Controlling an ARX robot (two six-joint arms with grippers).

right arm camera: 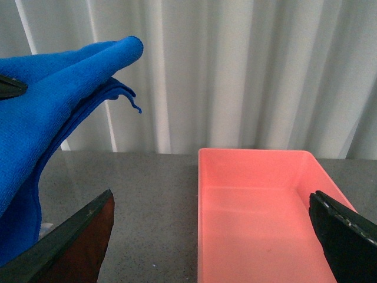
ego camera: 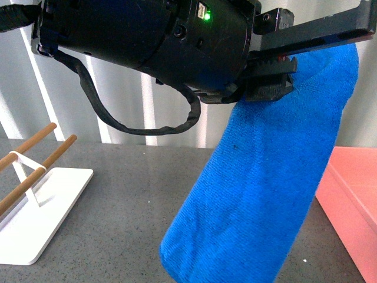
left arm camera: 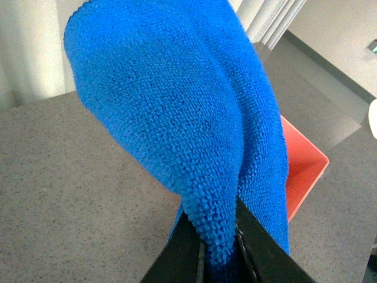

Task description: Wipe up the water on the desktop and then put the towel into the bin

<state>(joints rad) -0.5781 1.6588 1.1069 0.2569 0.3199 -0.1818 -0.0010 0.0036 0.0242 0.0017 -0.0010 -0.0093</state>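
White rack (ego camera: 41, 224) with wooden rods stands at far left. Grey speckled tabletop (ego camera: 129, 194): no water that I can make out, so wiping judged done. Left gripper (left arm camera: 219, 250): jaws clamped on one end of the blue towel (ego camera: 265, 188), which hangs over the tabletop, short of the pink bin (right arm camera: 259, 206). Right gripper (right arm camera: 215, 242): jaws wide apart, empty. Left to do: carry over, release.

Open-top bin (right arm camera: 259, 171), rack (ego camera: 56, 200) far L.

left wrist housing (ego camera: 147, 35): black, cylindrical | green LED (ego camera: 207, 16) beside white port (ego camera: 202, 10) | black sleeved cable (ego camera: 141, 130), looped | right gripper fingers (right arm camera: 347, 236): black, wedge-shaped, ribbed inner edge
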